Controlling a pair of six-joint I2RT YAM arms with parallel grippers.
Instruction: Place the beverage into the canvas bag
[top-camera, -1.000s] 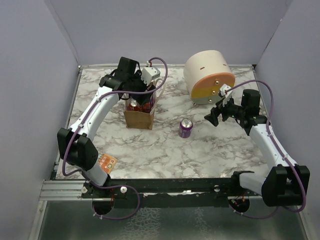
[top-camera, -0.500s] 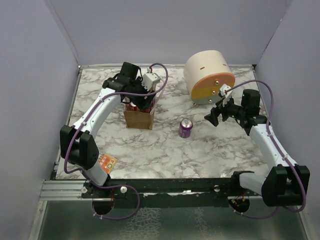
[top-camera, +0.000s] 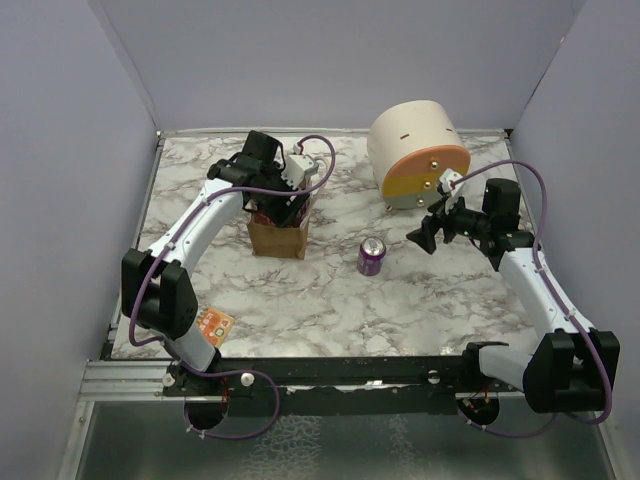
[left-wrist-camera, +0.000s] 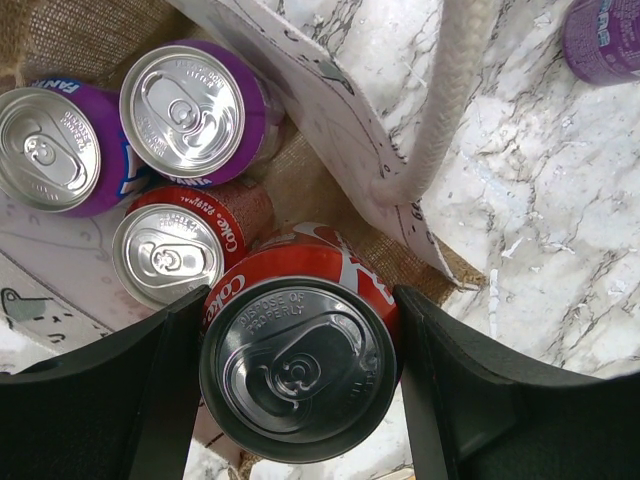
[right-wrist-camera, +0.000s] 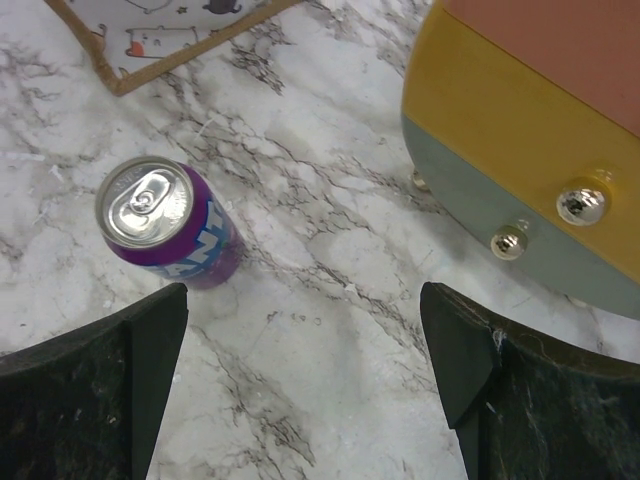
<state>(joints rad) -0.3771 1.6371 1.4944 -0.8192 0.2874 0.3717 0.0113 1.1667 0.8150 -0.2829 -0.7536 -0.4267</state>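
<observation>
The tan canvas bag (top-camera: 278, 236) stands upright left of the table's middle. My left gripper (top-camera: 277, 203) is at its mouth, shut on a red cola can (left-wrist-camera: 298, 375). The left wrist view looks down into the bag (left-wrist-camera: 330, 110). Two purple cans (left-wrist-camera: 195, 110) and another red can (left-wrist-camera: 170, 252) stand inside it, and a cream handle (left-wrist-camera: 450, 90) hangs over its side. The black fingers (left-wrist-camera: 130, 400) press both sides of the held can. A purple soda can (top-camera: 371, 257) stands on the table to the right of the bag and also shows in the right wrist view (right-wrist-camera: 165, 225). My right gripper (top-camera: 432, 228) is open and empty, to that can's right (right-wrist-camera: 305, 370).
A large cream cylinder with an orange-yellow face (top-camera: 418, 153) lies at the back right, close behind my right gripper; it also shows in the right wrist view (right-wrist-camera: 530, 130). A small orange card (top-camera: 215, 322) lies near the front left edge. Grey walls close in the table.
My left gripper has shifted a little to the right and lower at the bag's mouth with the red can. The right arm has barely moved.
</observation>
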